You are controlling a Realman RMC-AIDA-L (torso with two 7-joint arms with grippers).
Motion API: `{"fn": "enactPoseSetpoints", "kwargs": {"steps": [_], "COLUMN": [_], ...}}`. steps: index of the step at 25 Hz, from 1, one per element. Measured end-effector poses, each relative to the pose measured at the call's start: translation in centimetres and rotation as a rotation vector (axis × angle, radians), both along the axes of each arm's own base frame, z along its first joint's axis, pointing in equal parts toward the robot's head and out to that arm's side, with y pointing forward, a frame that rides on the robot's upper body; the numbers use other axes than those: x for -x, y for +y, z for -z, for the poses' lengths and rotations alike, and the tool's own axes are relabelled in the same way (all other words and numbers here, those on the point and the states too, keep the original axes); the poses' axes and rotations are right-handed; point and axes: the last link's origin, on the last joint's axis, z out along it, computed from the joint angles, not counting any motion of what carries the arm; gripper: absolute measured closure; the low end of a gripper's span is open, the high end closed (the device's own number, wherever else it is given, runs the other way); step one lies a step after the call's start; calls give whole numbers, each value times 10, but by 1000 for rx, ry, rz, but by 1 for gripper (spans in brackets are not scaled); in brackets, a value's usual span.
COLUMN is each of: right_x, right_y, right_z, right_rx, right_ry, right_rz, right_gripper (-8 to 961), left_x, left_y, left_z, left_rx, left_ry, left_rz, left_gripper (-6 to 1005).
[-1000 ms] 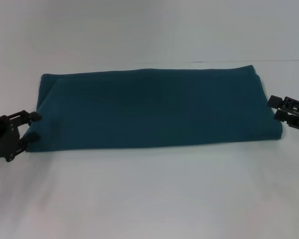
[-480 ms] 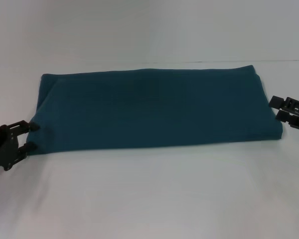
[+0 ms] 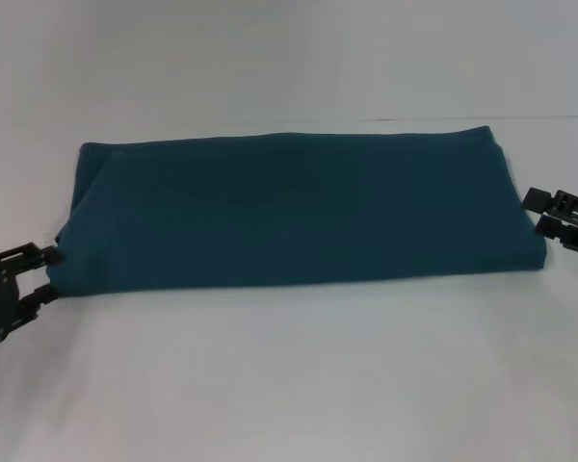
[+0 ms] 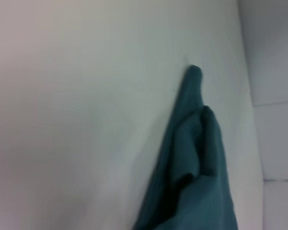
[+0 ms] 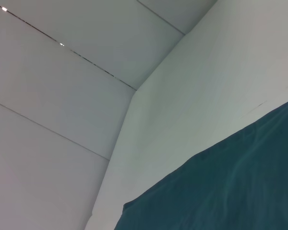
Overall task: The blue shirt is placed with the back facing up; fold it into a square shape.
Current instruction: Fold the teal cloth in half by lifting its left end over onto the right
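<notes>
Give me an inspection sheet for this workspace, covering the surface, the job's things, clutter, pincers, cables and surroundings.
Surface: white table, bare apart from the shirt.
Job's things: blue shirt lies flat, folded into a long band across the table, plain side up; not yet a square.
Clutter: nothing seen.
Pincers: left pincer open at the shirt's left end, near corner; right pincer open beside the shirt's right edge. Neither holds cloth.
Cables: nothing seen.
Surroundings: plain pale wall behind the table; panelled walls in the right wrist view.
</notes>
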Motion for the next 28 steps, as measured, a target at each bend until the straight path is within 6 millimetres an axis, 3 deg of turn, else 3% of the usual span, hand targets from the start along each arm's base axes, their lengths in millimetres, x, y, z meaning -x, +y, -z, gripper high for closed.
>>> {"fn": "enactPoseSetpoints", "kwargs": {"steps": [12,28], "right_x": [-2,-3], "right_y": [-3,-2], "right_z": [2,3], "right_rx": [6,12], "right_ry": [5,-4], "right_rz": [9,12], "right_gripper": [85,86], "left_x": [10,9], "left_y": [-1,4], "left_z": [5,10], "left_rx": [-27,-25], "left_ry": [-42,-29], "left_rz": [-127,-130], "left_gripper": [432,432]}}
